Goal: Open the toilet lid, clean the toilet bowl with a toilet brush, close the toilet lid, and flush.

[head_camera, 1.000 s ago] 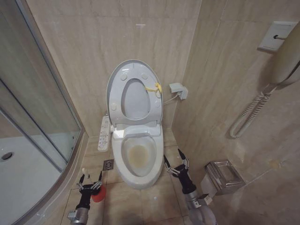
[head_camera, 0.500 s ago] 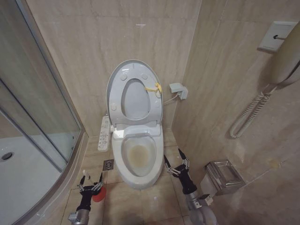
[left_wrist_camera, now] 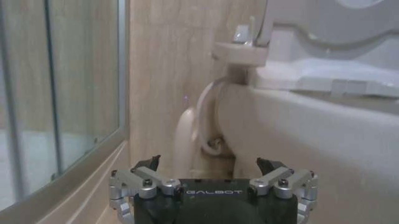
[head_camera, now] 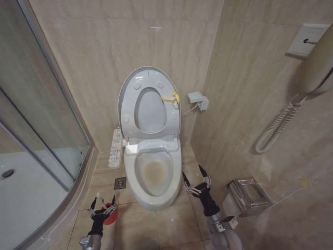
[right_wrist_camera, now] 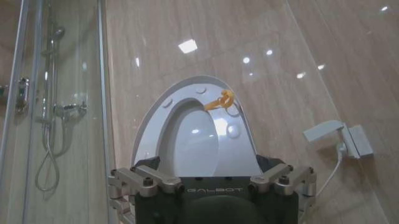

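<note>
The toilet lid [head_camera: 127,88] stands raised against the back wall, with the seat ring [head_camera: 171,112] up in front of it and a yellow tag [head_camera: 171,97] on its right edge. The toilet bowl [head_camera: 153,174] lies uncovered and yellowish inside. My left gripper [head_camera: 102,201] is open, low on the floor left of the bowl, right over the red cup [head_camera: 111,215]; the toilet brush's white handle shows between its fingers. My right gripper [head_camera: 195,178] is open beside the bowl's right rim. The left gripper [left_wrist_camera: 209,162] faces the bowl's side [left_wrist_camera: 299,126]. The right gripper [right_wrist_camera: 209,161] faces the lid [right_wrist_camera: 146,121].
A glass shower enclosure [head_camera: 41,130] curves along the left. The button panel [head_camera: 116,147] and a floor drain [head_camera: 120,183] lie left of the bowl. A metal box [head_camera: 248,195] sits on the right wall, near a coiled cord [head_camera: 278,127] and a wall socket [head_camera: 197,99].
My left gripper has sunk lower toward the red cup, and the white handle tip seen beside it earlier is still in sight. The right gripper has hardly moved.
</note>
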